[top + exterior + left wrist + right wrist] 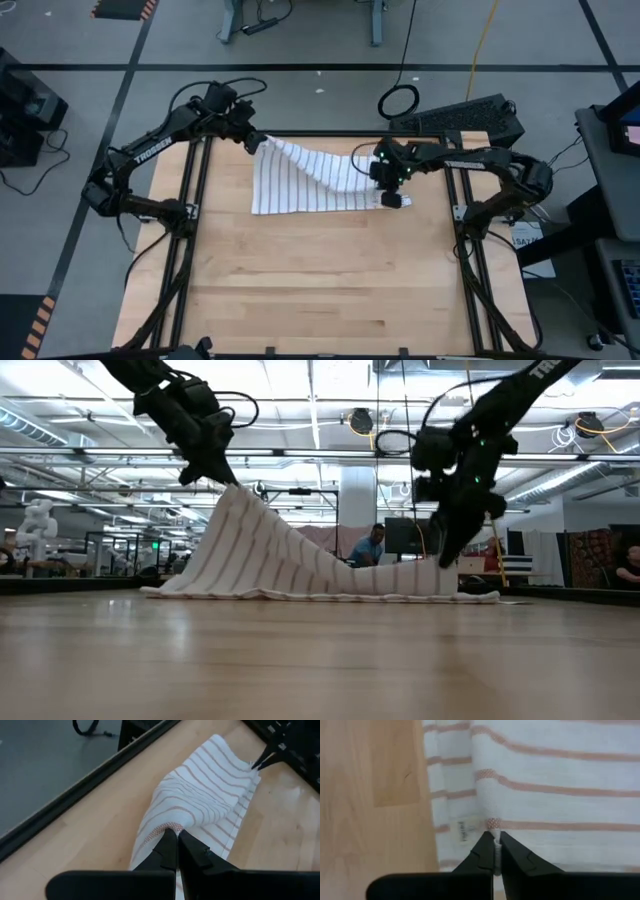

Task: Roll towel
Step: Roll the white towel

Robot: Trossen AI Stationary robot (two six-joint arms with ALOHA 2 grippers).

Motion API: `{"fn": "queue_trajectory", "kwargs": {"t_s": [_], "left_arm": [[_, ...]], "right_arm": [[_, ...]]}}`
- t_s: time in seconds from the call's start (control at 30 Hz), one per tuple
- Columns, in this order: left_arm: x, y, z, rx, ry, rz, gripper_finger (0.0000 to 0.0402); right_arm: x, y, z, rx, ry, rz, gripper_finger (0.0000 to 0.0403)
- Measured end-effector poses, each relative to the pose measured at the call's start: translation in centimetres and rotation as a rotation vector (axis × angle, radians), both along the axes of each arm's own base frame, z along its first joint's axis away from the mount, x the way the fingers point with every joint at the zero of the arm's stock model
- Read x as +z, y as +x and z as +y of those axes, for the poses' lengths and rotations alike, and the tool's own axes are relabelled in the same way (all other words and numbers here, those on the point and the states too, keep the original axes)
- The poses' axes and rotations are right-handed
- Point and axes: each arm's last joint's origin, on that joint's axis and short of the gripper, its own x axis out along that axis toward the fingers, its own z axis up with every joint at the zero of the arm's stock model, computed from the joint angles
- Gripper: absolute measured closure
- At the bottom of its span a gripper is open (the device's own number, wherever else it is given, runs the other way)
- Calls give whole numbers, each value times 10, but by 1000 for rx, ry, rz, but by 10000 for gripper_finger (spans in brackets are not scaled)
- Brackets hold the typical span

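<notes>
From above, the striped towel (305, 178) lies at the table's (320, 290) far edge, the left gripper (256, 141) pinching its far-left corner. At table height that corner is lifted; the right gripper (447, 560) pinches the towel's low right edge. Wrist views: both pinches show, beside a small tag (463, 831).

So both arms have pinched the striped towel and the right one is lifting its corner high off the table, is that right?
Not quite. Both grippers are shut on the towel, but the left gripper lifts its corner high; the right gripper pinches its edge low, near the table. The low view shows it.
</notes>
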Motion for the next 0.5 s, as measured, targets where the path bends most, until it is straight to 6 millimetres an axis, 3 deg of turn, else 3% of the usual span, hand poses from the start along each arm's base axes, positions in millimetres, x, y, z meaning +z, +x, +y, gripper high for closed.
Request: {"fn": "queue_trajectory", "kwargs": {"t_s": [0.3, 0.5], "left_arm": [[25, -12, -18, -13, 98, -67, 399], [37, -18, -34, -70, 169, -80, 399]], "right_arm": [[69, -15, -16, -5, -17, 21, 400], [96, -22, -21, -27, -2, 36, 400]]}}
